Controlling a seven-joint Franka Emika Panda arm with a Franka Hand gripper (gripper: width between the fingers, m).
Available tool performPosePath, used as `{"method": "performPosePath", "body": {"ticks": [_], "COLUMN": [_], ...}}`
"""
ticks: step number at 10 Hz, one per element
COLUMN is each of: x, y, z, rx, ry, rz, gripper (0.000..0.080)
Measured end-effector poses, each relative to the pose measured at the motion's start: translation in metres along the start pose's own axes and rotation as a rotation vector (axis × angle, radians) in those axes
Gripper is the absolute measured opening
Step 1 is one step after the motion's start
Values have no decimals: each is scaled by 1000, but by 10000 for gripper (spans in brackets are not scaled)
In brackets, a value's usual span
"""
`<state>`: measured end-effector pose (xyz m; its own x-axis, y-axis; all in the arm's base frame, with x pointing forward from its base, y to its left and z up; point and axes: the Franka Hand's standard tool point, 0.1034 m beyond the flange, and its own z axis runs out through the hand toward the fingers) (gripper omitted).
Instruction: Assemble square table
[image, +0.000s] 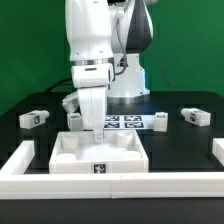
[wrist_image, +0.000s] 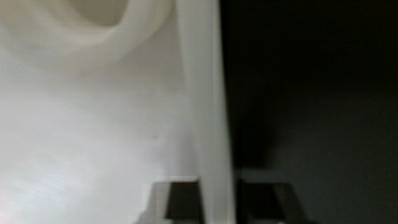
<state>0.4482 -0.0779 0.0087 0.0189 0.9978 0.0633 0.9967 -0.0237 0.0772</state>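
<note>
The square table's slab (image: 112, 157) lies pockets-up at the front of the black table (image: 40, 135), just behind the border wall (image: 150, 184). One leg block (image: 33, 118) lies well off to the exterior view's left and another leg block (image: 193, 116) to its right (the marker board (image: 125, 122) sits between them). The gripper (image: 90, 126) is down at the slab's rear rim. In the wrist view its fingers (wrist_image: 175, 200) stand narrowly parted on either side of that thin rim, seemingly gripping it, though the blur hides whether they press on it.
</note>
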Motion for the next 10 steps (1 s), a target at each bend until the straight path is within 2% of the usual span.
{"method": "performPosePath", "body": {"ticks": [7, 8, 10], "x": [0, 8, 70], "y": [0, 2, 16], "z": [0, 1, 6], "rx": [1, 0, -10], "ry": [0, 1, 15], "rz": [-1, 8, -35], "gripper": [58, 58, 58]}}
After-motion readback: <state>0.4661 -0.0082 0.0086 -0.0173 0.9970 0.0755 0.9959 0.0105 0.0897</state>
